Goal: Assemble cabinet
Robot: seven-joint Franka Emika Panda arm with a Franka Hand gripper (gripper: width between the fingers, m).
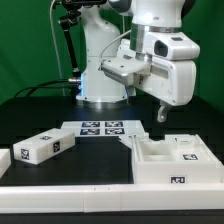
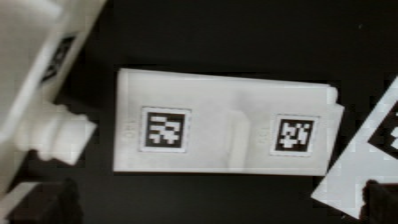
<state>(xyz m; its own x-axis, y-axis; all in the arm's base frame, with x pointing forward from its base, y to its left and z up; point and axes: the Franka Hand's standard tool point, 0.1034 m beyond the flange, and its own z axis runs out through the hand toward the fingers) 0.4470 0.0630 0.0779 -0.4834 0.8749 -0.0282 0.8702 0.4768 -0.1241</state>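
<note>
Green curtain at the back, black table in front; on the table the cabinet, not joined, in loose white parts with small black-and-white tags. Largest part an open box at 4 o'clock in the exterior view, one tag on its near wall, set against a white rail along the 6 o'clock edge; small block at 8 o'clock, lying askew, tags on its top and end, well apart from the open box.

Through the wrist camera, a flat white panel on black, slightly tilted, two square tags side by side on its face; a second white part just beside the panel, with a rounded stub near the panel's corner; a third white edge on the panel's other side, parted from it by a strip of black; cannot tell which exterior parts these match.

Gripper hanging at 2 o'clock above the table, between marker board and open box, apart from every part; fingers small and pale in the exterior view, only blur in the wrist view; spread wide.

Marker board flat at the centre, several tags on top; white arm reaching over from a base at 12 o'clock; black cables at 11 o'clock.
</note>
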